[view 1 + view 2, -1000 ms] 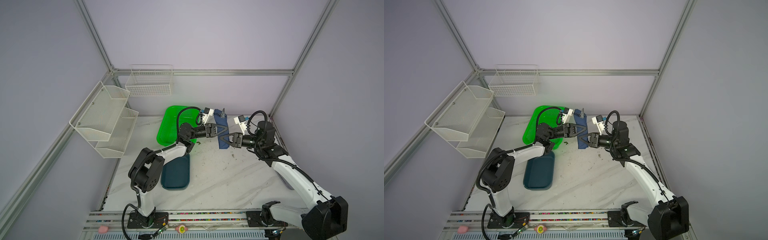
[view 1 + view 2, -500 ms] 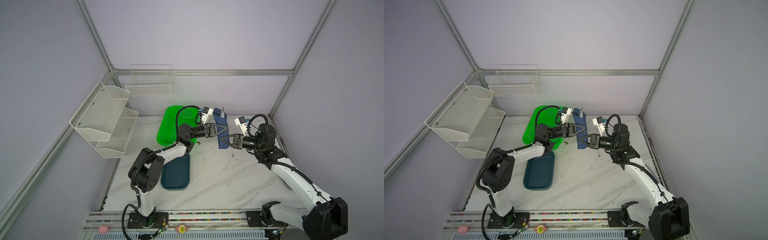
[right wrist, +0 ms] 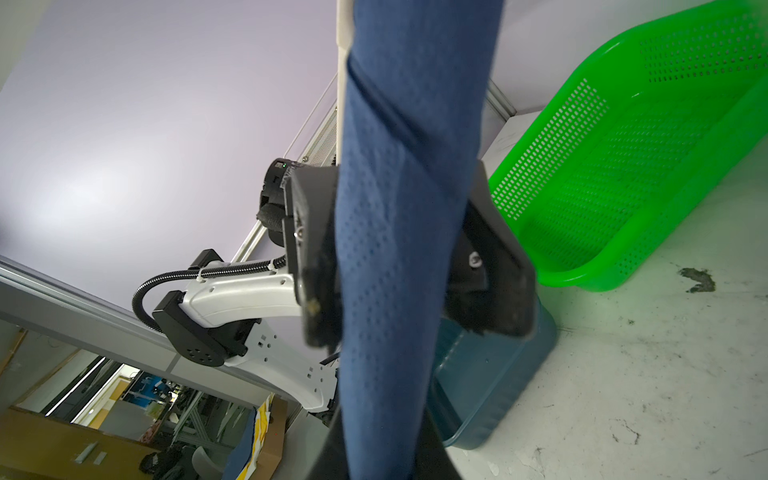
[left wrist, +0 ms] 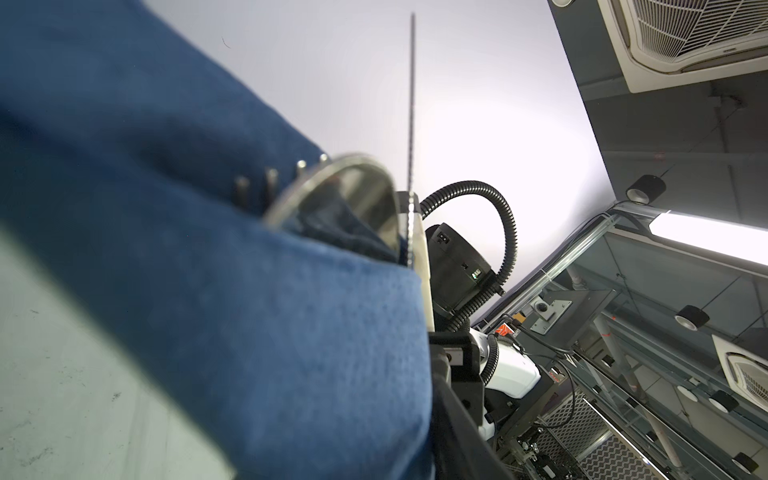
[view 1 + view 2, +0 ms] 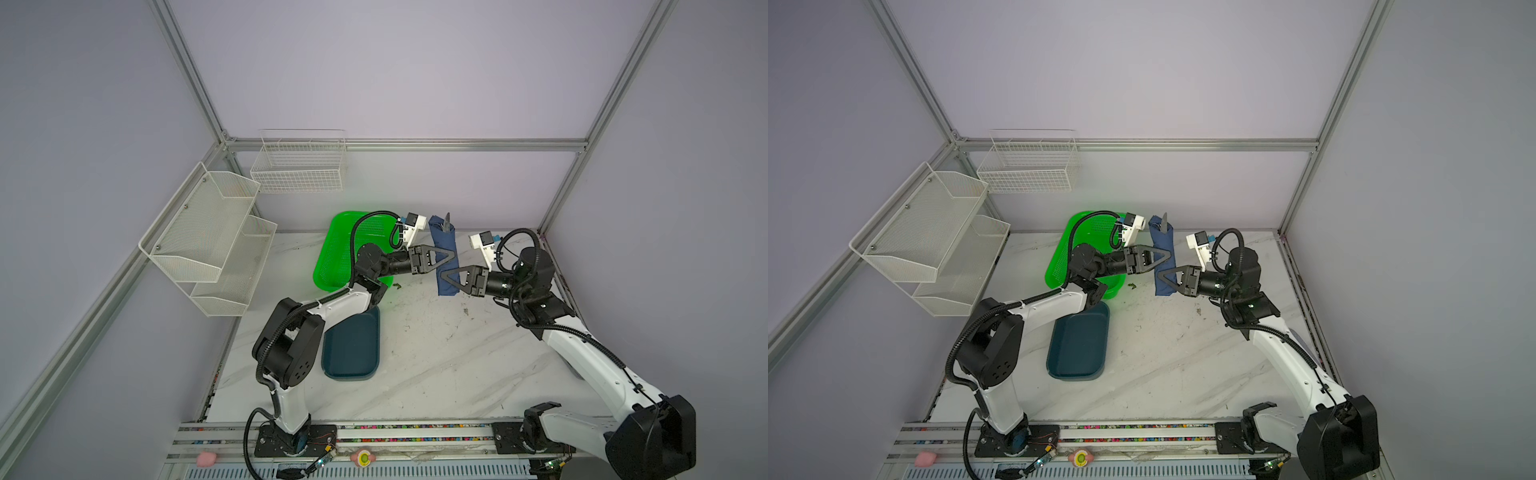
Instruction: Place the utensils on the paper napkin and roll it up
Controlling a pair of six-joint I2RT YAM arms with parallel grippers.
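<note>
In both top views, rolled paper napkin [image 5: 442,239] [image 5: 1158,237] (utensils [image 4: 353,203] poking out) is at table's [image 5: 415,353] 12 o'clock; right gripper [image 5: 443,277] pinches it, left gripper [image 5: 453,261] flanks it, grip unclear.

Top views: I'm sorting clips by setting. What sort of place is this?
Likely a robotics lab test cell: a left arm and a right arm mounted on a rail, a marble-look table, and plain lilac panels in an aluminium frame.

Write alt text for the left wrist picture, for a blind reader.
A blue paper napkin, rolled up, fills the close-up; fork tines, a spoon bowl and a thin knife blade poke from its end. The right arm stands behind.
</note>
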